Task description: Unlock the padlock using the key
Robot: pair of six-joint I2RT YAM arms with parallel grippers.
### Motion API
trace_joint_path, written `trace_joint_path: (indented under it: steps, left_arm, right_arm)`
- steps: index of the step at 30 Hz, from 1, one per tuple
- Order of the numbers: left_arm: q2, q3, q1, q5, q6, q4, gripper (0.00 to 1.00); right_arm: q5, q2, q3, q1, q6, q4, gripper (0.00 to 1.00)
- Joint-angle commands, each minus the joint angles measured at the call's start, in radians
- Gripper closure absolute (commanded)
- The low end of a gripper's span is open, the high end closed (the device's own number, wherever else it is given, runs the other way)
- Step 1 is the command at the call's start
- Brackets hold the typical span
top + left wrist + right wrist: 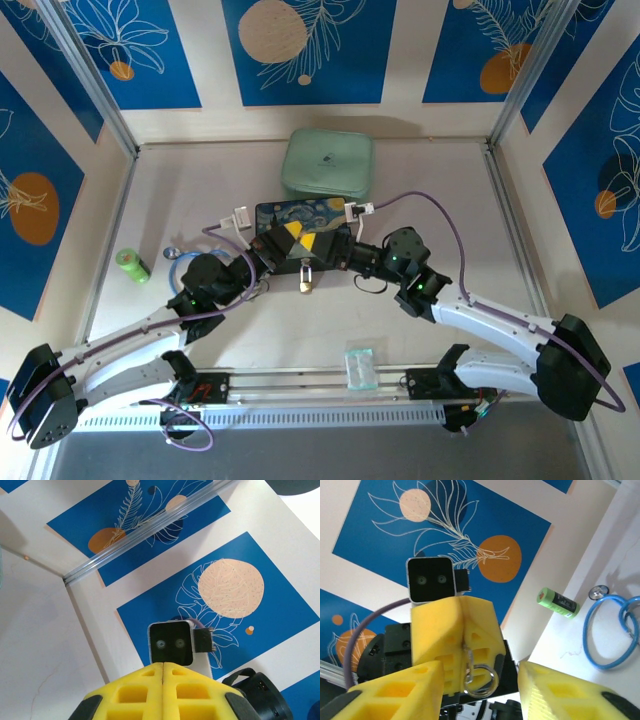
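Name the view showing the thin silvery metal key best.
Right wrist: the silvery key and its ring hang close-up from the shut left end effector. Top external: too small to tell. Left wrist: hidden between its shut fingers.

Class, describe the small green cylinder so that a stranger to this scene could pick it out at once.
Start at the dark painted box and look left, past the loop of blue tubing. Near the left edge of the table a small cylinder stands upright. It alone is bright green with a black label; the case behind the box is pale mint.
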Motion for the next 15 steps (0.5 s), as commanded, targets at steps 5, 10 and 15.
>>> trace_joint_path:
  steps: [5,10,15]
  left_arm:
    - [-0.014,0.041,-0.012,0.017,0.004,0.004,1.00]
    - [-0.008,0.038,-0.013,0.016,0.000,0.008,1.00]
    - [-0.008,0.037,-0.012,0.015,-0.003,0.003,1.00]
  right_arm:
    - [0.013,-0.011,-0.009,-0.006,-0.011,0.063,0.66]
    - [0.012,-0.006,-0.007,-0.006,-0.008,0.061,0.76]
    - [0.012,-0.004,-0.011,-0.009,-0.003,0.062,0.85]
